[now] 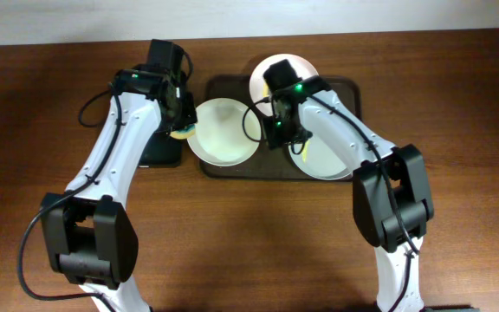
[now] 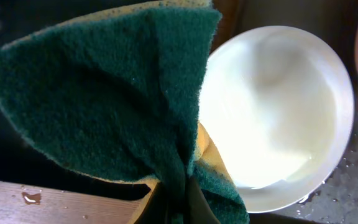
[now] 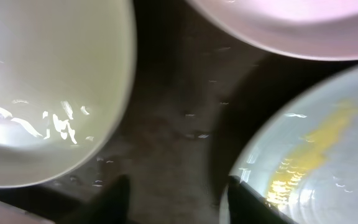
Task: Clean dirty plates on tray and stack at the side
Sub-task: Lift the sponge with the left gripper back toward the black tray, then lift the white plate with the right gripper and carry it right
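Observation:
Three white plates lie on the dark tray point(image 1: 232, 167): a left plate point(image 1: 222, 130), a far plate point(image 1: 277, 69), and a right plate point(image 1: 326, 165) partly under my right arm. My left gripper point(image 1: 180, 117) is shut on a green-and-yellow sponge point(image 2: 104, 93) and holds it at the left plate's point(image 2: 278, 106) left rim. My right gripper point(image 1: 280, 130) is open and empty, low over the wet tray floor point(image 3: 173, 112) between the plates. In the right wrist view point(image 3: 179, 200), the right plate point(image 3: 316, 155) has a yellow smear; the far plate has one too, seen in the overhead view; the left plate point(image 3: 42, 81) looks clean.
A smaller black tray point(image 1: 158, 154) sits left of the big tray, under my left arm. Water drops lie on the wooden table point(image 2: 30, 198) near it. The table's far edge meets a white wall point(image 1: 59, 22).

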Controlling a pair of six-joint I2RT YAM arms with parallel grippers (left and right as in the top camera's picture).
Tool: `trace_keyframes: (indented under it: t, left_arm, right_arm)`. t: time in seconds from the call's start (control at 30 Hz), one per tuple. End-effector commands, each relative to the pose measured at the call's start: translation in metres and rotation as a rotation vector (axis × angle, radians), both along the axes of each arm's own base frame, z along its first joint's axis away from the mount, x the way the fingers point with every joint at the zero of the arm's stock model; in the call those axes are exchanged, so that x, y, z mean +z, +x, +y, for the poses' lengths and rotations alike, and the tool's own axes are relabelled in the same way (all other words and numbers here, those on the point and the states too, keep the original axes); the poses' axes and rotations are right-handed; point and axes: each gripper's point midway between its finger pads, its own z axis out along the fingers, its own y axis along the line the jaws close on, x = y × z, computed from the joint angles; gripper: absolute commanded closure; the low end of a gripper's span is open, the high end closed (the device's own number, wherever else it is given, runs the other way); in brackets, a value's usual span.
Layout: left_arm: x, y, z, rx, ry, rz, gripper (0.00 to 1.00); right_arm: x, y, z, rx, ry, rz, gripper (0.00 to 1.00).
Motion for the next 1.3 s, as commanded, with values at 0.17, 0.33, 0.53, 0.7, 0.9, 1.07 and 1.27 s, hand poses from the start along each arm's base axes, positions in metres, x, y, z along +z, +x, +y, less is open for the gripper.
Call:
trace_keyframes:
  t: [0.17, 0.33, 0.53, 0.7, 0.9, 1.07, 1.27]
  left_arm:
    - [0.004, 0.001, 0.01, 0.01, -0.005, 0.002, 1.0]
    - [0.003, 0.001, 0.01, 0.01, -0.004, 0.004, 1.0]
    - [0.003, 0.0, 0.01, 0.01, -0.004, 0.007, 1.0]
    - [0.003, 0.0, 0.01, 0.01, -0.004, 0.006, 1.0]
    - [0.003, 0.0, 0.01, 0.01, -0.004, 0.007, 1.0]
    - [0.003, 0.0, 0.01, 0.01, -0.004, 0.007, 1.0]
    - [0.003, 0.0, 0.01, 0.01, -0.004, 0.008, 1.0]
  right_arm:
    - [0.027, 0.006, 0.033, 0.056, 0.062, -0.096, 0.23]
    - [0.012, 0.02, 0.039, 0.054, 0.071, -0.129, 0.19]
    - [-0.003, 0.035, 0.033, -0.017, 0.043, -0.159, 0.28]
    - [-0.013, 0.038, 0.027, -0.049, 0.015, -0.156, 0.3]
    - [-0.034, 0.035, 0.046, -0.028, 0.095, -0.106, 0.39]
    - [-0.045, 0.036, 0.041, -0.057, 0.071, -0.096, 0.67]
    - [-0.042, 0.039, 0.037, -0.068, 0.045, -0.111, 0.96]
